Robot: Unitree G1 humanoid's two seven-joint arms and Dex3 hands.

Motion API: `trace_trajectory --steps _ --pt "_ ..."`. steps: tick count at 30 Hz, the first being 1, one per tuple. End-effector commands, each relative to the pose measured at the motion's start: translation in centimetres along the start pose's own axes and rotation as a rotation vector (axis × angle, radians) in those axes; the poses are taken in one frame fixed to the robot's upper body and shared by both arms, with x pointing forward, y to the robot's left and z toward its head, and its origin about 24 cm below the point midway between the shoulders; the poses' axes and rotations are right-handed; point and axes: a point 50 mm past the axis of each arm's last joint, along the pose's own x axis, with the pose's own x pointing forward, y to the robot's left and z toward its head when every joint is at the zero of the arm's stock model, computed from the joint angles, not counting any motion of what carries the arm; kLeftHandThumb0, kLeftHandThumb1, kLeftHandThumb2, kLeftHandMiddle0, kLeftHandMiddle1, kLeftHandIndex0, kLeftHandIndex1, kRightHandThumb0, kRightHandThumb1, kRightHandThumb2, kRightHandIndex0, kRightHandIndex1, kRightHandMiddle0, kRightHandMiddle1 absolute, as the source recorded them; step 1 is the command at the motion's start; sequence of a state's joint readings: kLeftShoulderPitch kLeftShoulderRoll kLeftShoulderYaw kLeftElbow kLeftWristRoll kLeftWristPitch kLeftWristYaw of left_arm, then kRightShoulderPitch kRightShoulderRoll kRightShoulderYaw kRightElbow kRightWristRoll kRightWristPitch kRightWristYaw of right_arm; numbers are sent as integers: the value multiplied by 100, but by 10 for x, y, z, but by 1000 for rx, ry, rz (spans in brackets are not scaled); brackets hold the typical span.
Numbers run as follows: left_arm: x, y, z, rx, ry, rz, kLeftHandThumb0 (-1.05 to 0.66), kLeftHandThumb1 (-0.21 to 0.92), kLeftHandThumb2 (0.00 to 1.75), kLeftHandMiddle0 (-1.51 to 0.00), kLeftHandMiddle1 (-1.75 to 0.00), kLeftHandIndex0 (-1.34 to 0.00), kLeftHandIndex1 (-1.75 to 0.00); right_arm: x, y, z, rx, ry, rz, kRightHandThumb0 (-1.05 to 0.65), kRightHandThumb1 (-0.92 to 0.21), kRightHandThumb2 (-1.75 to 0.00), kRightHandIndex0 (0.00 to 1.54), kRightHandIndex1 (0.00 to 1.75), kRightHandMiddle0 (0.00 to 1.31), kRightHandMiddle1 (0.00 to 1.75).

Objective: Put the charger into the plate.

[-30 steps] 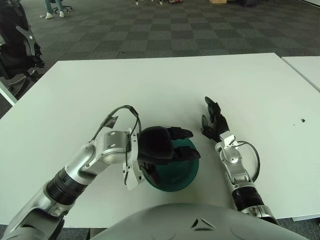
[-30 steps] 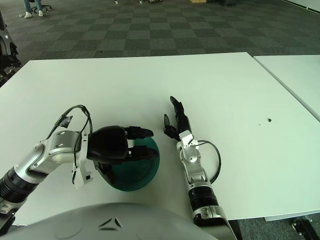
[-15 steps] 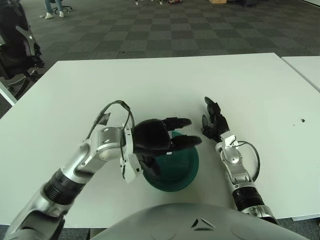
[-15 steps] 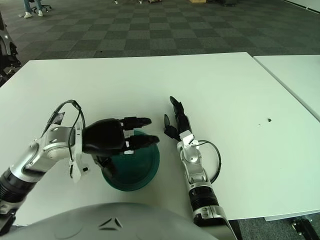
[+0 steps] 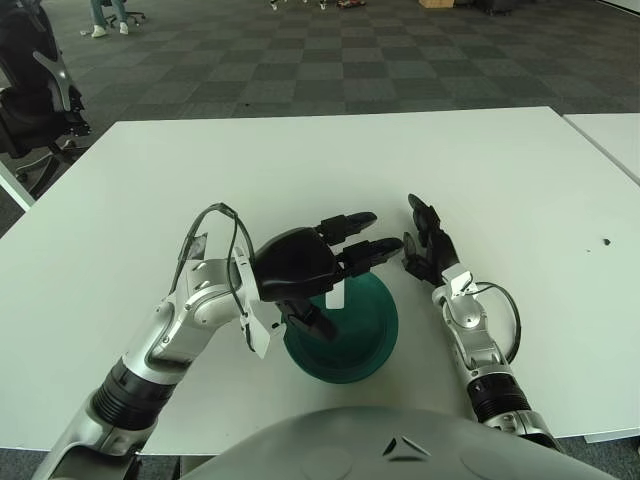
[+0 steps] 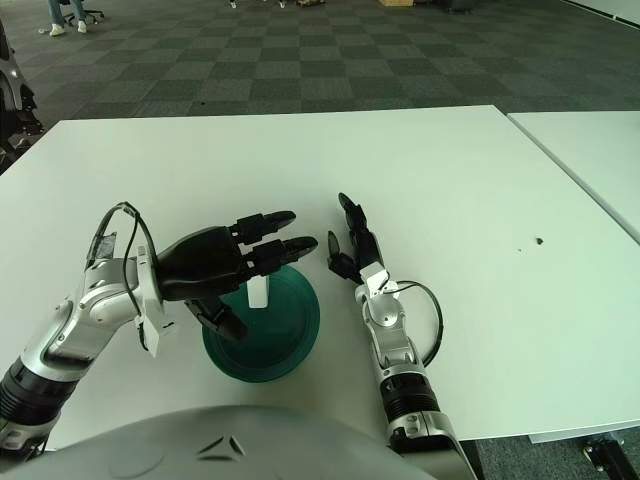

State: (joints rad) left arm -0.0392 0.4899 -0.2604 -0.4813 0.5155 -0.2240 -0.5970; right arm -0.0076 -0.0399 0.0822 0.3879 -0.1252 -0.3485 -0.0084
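A dark green plate (image 5: pixel 362 332) sits near the table's front edge. A small white charger (image 5: pixel 336 297) lies inside it, toward its far left side; it also shows in the right eye view (image 6: pixel 258 293). My left hand (image 5: pixel 330 262) is raised above the plate's left part, fingers spread, holding nothing, just above the charger. My right hand (image 5: pixel 425 245) hovers a little above the table to the right of the plate, fingers relaxed and empty.
The white table (image 5: pixel 330 170) stretches far behind the plate. A second table's corner (image 5: pixel 610 135) is at the far right. A dark chair (image 5: pixel 35 95) stands off the table's left back corner.
My left hand has lifted up and away from the plate and opened. The charger, hidden under the hand before, now shows lying in the plate. The right hand has not moved.
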Motion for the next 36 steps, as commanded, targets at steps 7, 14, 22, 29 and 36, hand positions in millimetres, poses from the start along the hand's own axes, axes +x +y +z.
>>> trace_trajectory --steps 7,14,22,29,36 --pt "-21 20 -14 -172 107 275 -105 92 47 0 0 0 0 -42 9 -57 38 278 55 -93 -92 -88 0 0 0 14" --pt "-27 -15 -53 -548 280 701 -105 92 58 0 0 0 0 -44 7 -59 21 296 54 -91 -92 -88 1 1 0 26" --pt "-38 -38 -61 -890 424 884 -105 92 89 0 0 -2 -1 -44 5 -59 37 312 67 -91 -92 -88 4 1 0 31" --pt "-52 -58 -65 -1011 543 939 -104 92 102 -3 -1 -7 -5 -45 4 -60 59 315 70 -92 -92 -88 5 1 0 31" --pt "-56 -88 -72 -1103 635 938 -100 92 106 -8 -1 -2 -35 -47 2 -62 61 312 60 -92 -92 -87 5 1 0 29"
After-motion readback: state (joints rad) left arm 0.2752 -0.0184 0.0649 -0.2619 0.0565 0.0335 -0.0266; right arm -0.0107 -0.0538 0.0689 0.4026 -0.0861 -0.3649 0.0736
